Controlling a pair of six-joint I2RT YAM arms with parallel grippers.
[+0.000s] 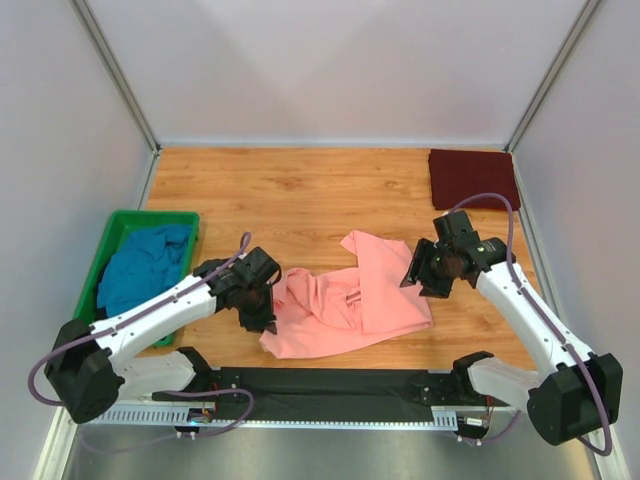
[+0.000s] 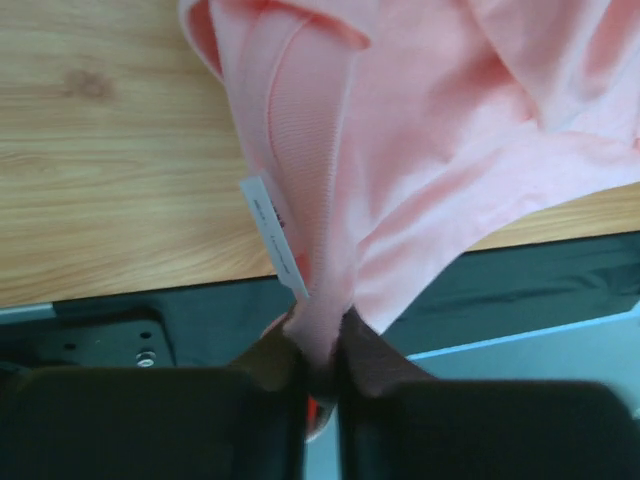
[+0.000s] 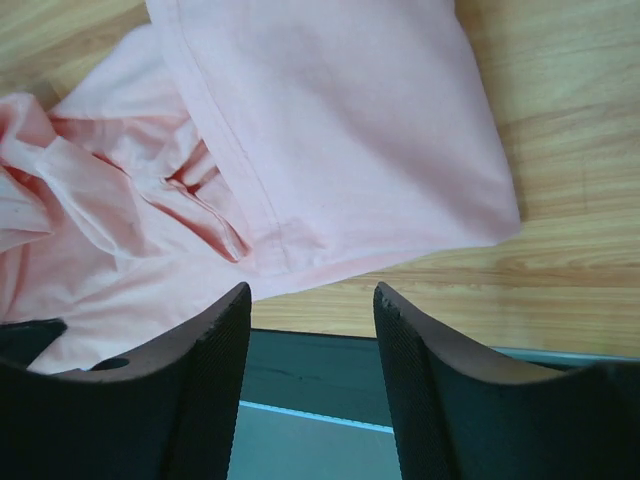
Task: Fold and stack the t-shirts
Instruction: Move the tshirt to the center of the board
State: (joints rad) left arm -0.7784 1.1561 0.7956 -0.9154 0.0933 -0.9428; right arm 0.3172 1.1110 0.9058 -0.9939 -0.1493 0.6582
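Note:
A salmon-pink t-shirt (image 1: 345,300) lies crumpled at the table's near middle. My left gripper (image 1: 262,312) is shut on its collar by the white neck label (image 2: 273,235), pinching the pink cloth (image 2: 420,150) between the fingers. My right gripper (image 1: 418,272) is open and empty, above the shirt's right edge (image 3: 330,130). A dark maroon t-shirt (image 1: 473,177) lies folded at the far right corner. A teal-blue t-shirt (image 1: 145,265) is bunched in the green bin (image 1: 115,232) at the left.
Grey walls close in the table on the left, back and right. A black strip (image 1: 330,382) with the arm bases runs along the near edge. Bare wood (image 1: 280,190) lies behind the pink shirt.

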